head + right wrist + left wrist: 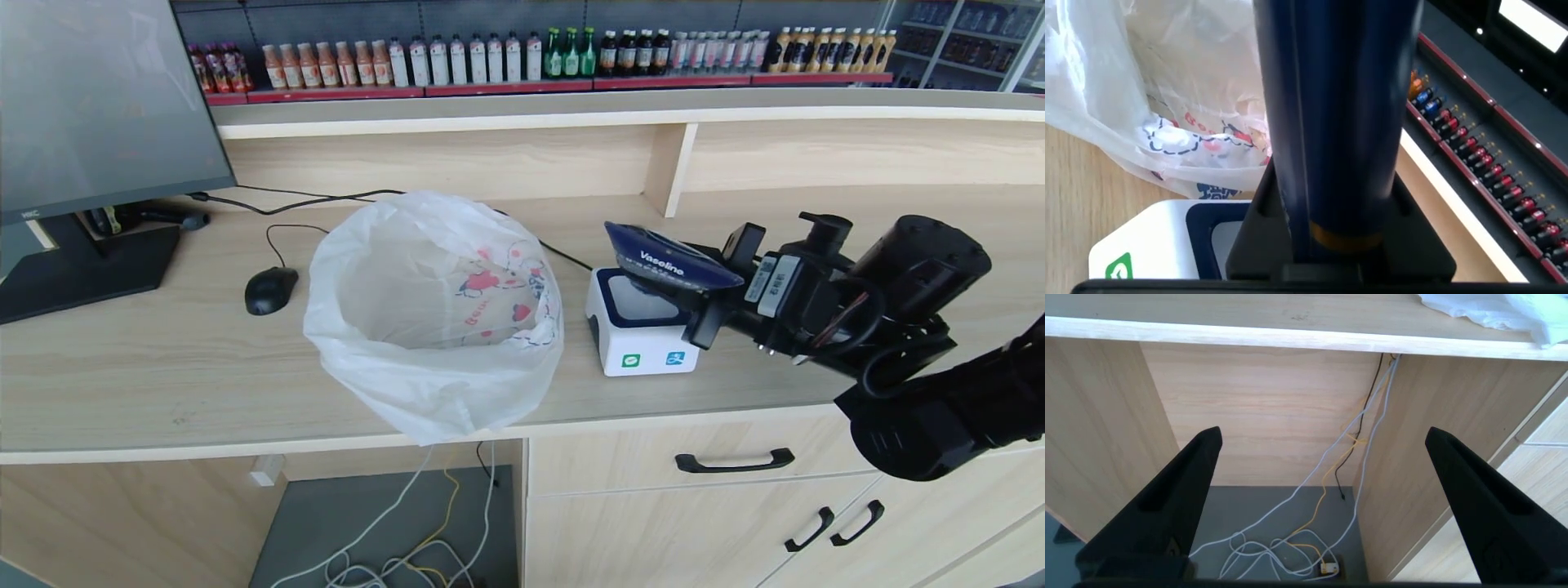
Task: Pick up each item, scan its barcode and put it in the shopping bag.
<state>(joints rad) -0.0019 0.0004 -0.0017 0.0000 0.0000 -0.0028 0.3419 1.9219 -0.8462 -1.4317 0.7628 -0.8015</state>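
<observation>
From where I stand, the right gripper (718,286) has its jaws clamped on one end of a dark blue tube (671,263). It holds the tube over the white scanner (641,339), just beside the shopping bag (433,327) on the table (163,367). The tube looks smooth and glossy, so it could slip or swivel and hide its barcode. The bag is thin, crinkly film, and its slack rim might fold shut. The left gripper (1319,433) hangs below the table edge, jaws wide and empty.

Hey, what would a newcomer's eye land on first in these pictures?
The right gripper holds a dark blue tube just above the white scanner box on the wooden counter. Beside the scanner, toward the robot's left, an open white shopping bag stands.
</observation>
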